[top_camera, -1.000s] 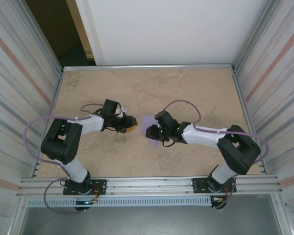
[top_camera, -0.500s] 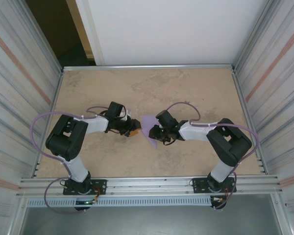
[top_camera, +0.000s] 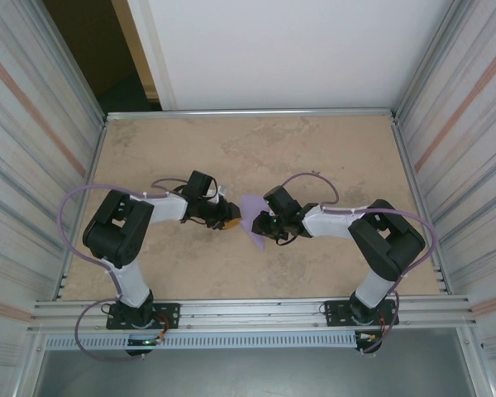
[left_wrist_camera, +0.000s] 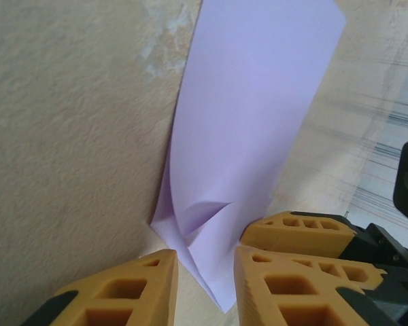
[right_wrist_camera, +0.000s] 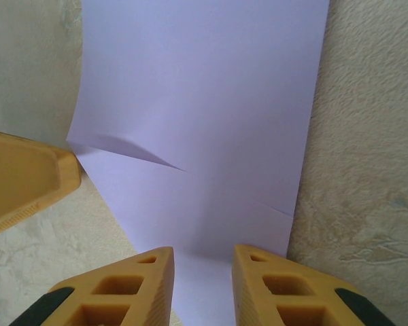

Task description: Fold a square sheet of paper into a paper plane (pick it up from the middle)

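Square sheet of paper (top_camera: 250, 207) curled in the middle of the table (top_camera: 314, 149)
Left gripper (left_wrist_camera: 205, 265) and right gripper (right_wrist_camera: 202, 258) have jaws a little apart, paper edge in the gap; squeeze slowly together, no crumpling.

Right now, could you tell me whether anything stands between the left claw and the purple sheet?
Nothing visible does: the sheet reaches between the fingers of the left claw, with the right claw close beside.

Robotics lab test cell: beige stone-look worktop (top_camera: 314, 149) boxed by ribbed metal side panels (top_camera: 33, 141), white back board (top_camera: 298, 50), aluminium rail (top_camera: 248, 313) along near edge (left arm (top_camera: 120, 240), right arm (top_camera: 384, 240) bolted there).
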`<state>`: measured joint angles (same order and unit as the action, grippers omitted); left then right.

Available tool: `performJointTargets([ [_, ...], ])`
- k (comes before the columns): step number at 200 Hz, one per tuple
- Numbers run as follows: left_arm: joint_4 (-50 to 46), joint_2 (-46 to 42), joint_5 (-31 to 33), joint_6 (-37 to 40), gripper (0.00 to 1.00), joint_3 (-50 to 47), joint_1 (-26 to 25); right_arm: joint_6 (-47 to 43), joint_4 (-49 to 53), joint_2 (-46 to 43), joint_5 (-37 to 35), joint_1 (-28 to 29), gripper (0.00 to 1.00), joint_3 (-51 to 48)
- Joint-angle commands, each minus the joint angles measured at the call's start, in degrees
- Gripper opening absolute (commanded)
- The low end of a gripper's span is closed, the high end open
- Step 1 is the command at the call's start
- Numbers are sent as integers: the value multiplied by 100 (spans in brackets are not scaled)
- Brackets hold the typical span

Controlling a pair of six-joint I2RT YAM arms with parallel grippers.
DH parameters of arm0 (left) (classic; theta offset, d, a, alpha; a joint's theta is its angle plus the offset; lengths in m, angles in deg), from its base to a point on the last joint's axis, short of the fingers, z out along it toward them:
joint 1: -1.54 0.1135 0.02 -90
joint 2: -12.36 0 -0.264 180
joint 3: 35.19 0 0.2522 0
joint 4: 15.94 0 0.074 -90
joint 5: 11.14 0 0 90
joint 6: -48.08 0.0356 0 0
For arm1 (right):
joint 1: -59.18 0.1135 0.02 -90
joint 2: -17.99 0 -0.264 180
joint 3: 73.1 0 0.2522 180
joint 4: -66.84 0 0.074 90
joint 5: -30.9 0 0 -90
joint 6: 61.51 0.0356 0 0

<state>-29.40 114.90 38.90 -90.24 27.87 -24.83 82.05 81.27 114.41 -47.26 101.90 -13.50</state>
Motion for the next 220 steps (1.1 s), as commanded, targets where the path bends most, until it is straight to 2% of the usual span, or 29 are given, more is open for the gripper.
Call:
performJointTargets([
  [1, -55, 128, -152, 41, 27, 175, -24, 40, 30, 96, -2, -36, 27, -107],
  [88, -507, 202, 210, 229, 29, 362, -25, 36, 4, 67, -6, -66, 27, -168],
  [135, -255, 355, -164, 239, 19, 479, -69, 23, -43, 79, 30, -87, 26, -188],
  [186, -119, 473, -504, 363, 20, 536, -88, 48, -137, 69, 80, -105, 26, -232],
  [220, -362, 599, -591, 645, 20, 690, -88, 42, -172, 48, 100, -130, 26, -247],
])
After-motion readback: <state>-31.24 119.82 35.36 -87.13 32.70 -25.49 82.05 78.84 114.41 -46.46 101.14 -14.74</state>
